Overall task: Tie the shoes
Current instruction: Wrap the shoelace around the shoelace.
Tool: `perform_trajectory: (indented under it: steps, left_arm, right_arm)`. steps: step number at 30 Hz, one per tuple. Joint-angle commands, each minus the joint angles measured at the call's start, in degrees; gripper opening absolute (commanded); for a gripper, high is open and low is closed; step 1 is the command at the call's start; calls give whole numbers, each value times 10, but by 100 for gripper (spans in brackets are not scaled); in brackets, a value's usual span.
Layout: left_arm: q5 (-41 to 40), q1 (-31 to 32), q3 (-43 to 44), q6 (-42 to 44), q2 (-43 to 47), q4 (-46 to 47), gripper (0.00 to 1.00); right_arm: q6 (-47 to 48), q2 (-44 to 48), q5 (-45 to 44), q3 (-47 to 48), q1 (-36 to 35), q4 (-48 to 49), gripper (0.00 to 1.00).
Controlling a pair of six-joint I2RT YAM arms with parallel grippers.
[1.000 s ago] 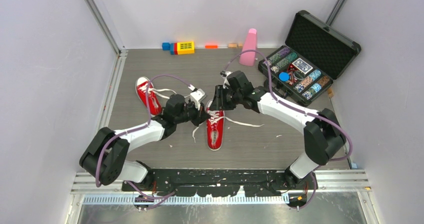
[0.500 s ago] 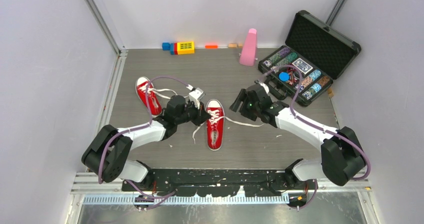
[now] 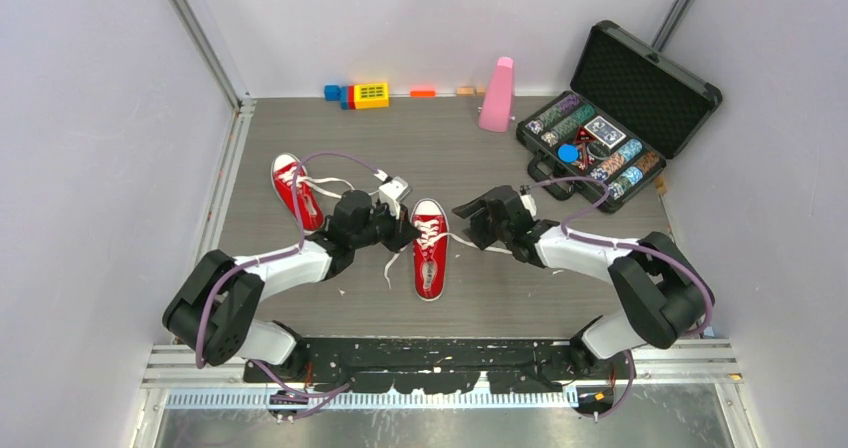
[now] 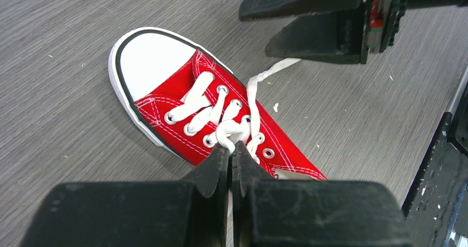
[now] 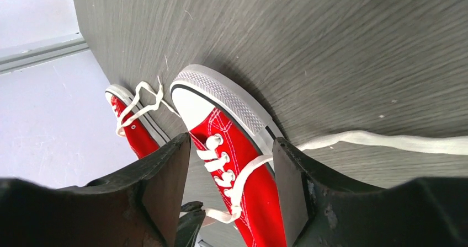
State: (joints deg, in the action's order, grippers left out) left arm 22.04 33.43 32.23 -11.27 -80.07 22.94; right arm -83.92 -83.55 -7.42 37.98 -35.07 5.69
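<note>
While left claw pinches a lace on one shoe, right claw gapes.

loose lace across floor, case far right

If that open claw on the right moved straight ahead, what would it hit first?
Probably the nearer red canvas sneaker, around its white laces; depth is hard to judge.

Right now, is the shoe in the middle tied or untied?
Untied. One lace end trails loose away from the middle shoe, the left gripper pinches lace at its eyelets, and no bow shows.
</note>
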Motion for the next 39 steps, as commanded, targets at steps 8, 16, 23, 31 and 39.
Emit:
perform_trajectory:
  steps: [8, 16, 23, 31, 39]
  left_arm:
    - [7, 2, -3, 19, 30, 28, 0]
    - [8, 2, -3, 25, 44, 17, 0]
    - [12, 2, -1, 25, 40, 14, 0]
    - [14, 3, 0, 25, 41, 11, 0]
    - [14, 7, 3, 28, 39, 8, 0]
  right_arm:
    - [-105, -2, -63, -20, -39, 40, 61]
    - [-136, -20, -83, -30, -52, 53, 60]
    - [-154, -41, -81, -29, -60, 65, 60]
    - [-160, 8, -115, -45, -82, 27, 60]
    - [-177, -13, -128, -48, -85, 36, 61]
